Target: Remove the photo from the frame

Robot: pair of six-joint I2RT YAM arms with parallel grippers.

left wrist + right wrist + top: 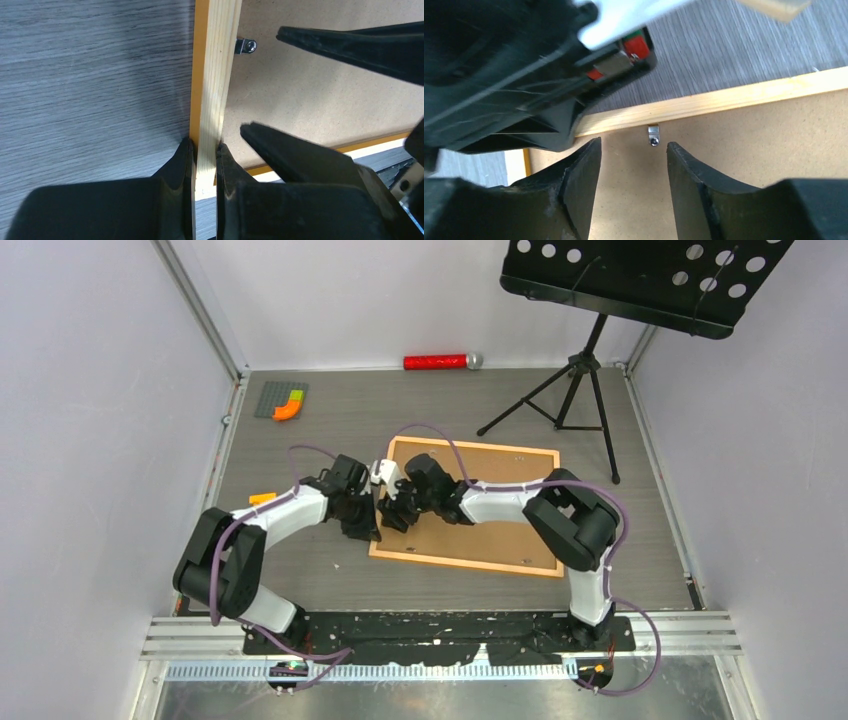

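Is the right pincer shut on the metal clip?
No: the right pincer is open, and the metal clip sits untouched just past its fingertips, clear of both.

Plain pale walls on three sides. Grey woodgrain tabletop. Black perforated music stand on tripod, far right corner. Metal rail along near edge.

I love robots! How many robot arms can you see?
2. The left arm reaches to the frame's left edge; the right arm stretches over it. None seems hidden.
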